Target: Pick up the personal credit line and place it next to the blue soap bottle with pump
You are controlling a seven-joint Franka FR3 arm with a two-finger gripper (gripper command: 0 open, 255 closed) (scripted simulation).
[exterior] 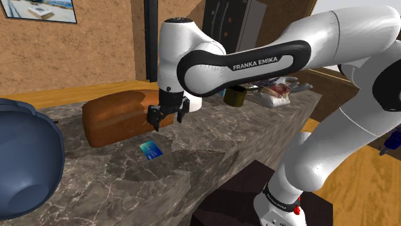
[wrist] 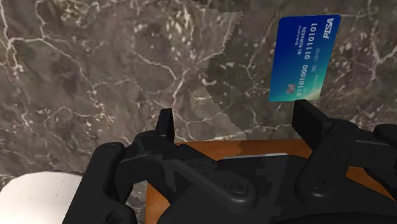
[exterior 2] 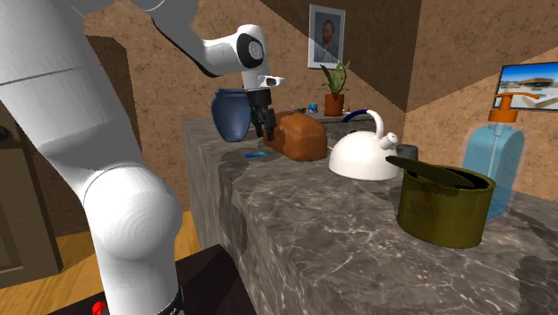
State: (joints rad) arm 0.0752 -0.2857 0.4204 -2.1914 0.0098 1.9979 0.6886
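Blue card (wrist: pixel 303 58) — digits legible in wrist view, beside parted gripper (wrist: pixel 235 118).

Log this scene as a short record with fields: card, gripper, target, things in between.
card: blue card, flat on the marble counter, not held
gripper: gripper open, empty, above the counter; the card lies past one fingertip, not between the two
target: blue soap bottle with orange pump, far along the counter from the card
in between: brown loaf, white kettle, olive can
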